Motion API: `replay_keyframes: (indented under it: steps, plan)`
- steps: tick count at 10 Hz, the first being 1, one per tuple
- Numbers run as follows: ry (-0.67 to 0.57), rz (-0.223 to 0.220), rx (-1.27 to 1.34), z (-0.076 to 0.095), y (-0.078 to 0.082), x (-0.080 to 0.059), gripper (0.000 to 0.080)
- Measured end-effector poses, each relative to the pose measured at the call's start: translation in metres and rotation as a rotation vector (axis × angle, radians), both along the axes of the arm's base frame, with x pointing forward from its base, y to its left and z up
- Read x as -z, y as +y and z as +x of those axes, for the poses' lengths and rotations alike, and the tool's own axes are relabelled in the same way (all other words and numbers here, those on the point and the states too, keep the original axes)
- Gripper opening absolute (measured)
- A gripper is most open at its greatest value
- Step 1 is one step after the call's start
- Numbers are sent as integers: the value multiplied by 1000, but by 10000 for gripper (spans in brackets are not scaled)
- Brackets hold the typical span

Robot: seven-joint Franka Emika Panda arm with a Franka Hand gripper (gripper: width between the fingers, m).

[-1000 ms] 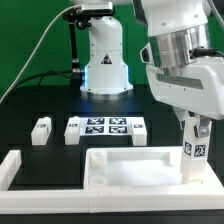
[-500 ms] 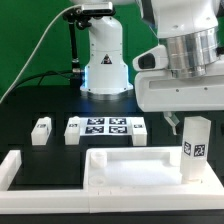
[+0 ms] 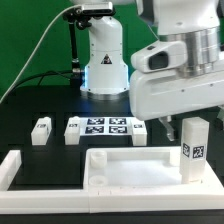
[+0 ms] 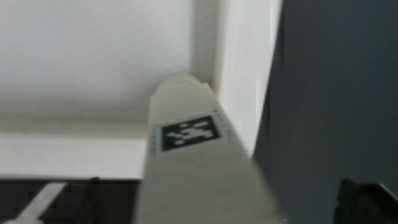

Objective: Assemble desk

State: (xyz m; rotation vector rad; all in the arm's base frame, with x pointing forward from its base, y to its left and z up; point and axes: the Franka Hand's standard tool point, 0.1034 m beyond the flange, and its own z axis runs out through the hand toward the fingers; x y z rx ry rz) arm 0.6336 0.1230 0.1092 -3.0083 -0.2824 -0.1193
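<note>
Progress: one short square white plastic upright leg (image 3: pixel 195 145) with a black-and-white tag stands on a corner of the wide white tray-like plastic desk top (image 3: pixel 125 168), between the jaws. I judge this first leg placed, though I cannot tell whether it is fully seated.
Jaws: spread wide and holding nothing, around the head of the upright leg. One grey finger (image 3: pixel 172 128) shows beside it. The wrist view looks down the tagged leg (image 4: pixel 192 140), and nothing is clamped on it.
Desk top position: flat on the black surface (image 3: pixel 30 110), under the jaws and running away from them toward the exterior view's left. It lies inside the long white border bar (image 3: pixel 20 165).
Left to do: three short white loose legs lie on the surface, away from the jaws toward the exterior view's left, and are not yet fitted. The corner socket (image 3: pixel 95 160) on the desk top farthest from the jaws shows bare. Most of the work seems to lie ahead.
Count, desk tops: one.
Count, legs: four in view, one upright on the top and three loose. Any others are out of sight.
Count, marker board (image 3: pixel 104 128): one flat white sheet of tags, among the loose legs.
Count, border bar: a run along the side and front, but I cannot tell how many pieces.
</note>
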Motion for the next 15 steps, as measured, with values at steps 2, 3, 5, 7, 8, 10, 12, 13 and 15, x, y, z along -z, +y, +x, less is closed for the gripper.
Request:
replay_keyframes:
  steps: [2, 3, 5, 7, 8, 10, 12, 13, 15]
  plan:
    - [6, 11, 41, 0, -2, 0, 622]
    - [10, 15, 82, 0, -1, 0, 447]
    - [29, 18, 238, 1, -7, 1, 314]
    - [51, 40, 408, 3, -11, 0, 309]
    - [71, 62, 569, 3, -13, 0, 303]
    - [140, 108, 965, -1, -10, 2, 301]
    - [215, 177, 1271, -1, -6, 3, 298]
    - [222, 184, 1313, -1, -5, 3, 298]
    - [215, 183, 1269, -1, -4, 3, 391]
